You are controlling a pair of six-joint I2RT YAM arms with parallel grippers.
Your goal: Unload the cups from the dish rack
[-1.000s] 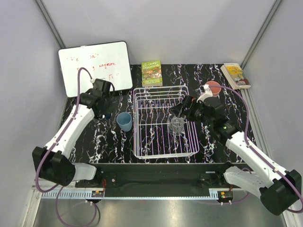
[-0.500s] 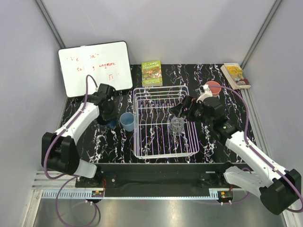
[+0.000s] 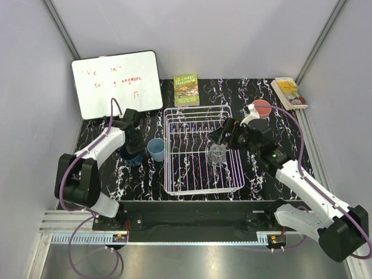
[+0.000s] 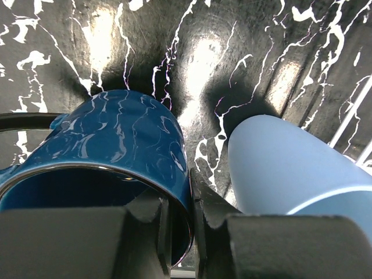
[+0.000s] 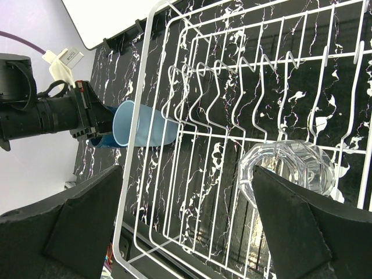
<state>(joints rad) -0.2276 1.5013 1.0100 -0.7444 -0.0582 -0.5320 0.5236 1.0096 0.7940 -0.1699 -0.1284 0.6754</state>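
The left arm (image 3: 100,146) and the right arm (image 3: 305,186) are made of white tubes with round black joints. A thin purple cable (image 5: 22,39) runs along each one. The fingers (image 5: 75,232) are black and chunky. A small white plug (image 5: 63,61) sits on the left wrist.

Marbled table (image 3: 232,93) bears dish rack (image 3: 192,174), whiteboard (image 3: 116,81), green book (image 3: 186,90), yellow book (image 3: 289,92), light blue cup (image 3: 154,149), salmon-pink cup (image 3: 261,108).

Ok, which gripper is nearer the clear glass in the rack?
Right. The right gripper hangs open beside the clear glass; the left gripper is outside the dish rack, shut on the dark blue cup.
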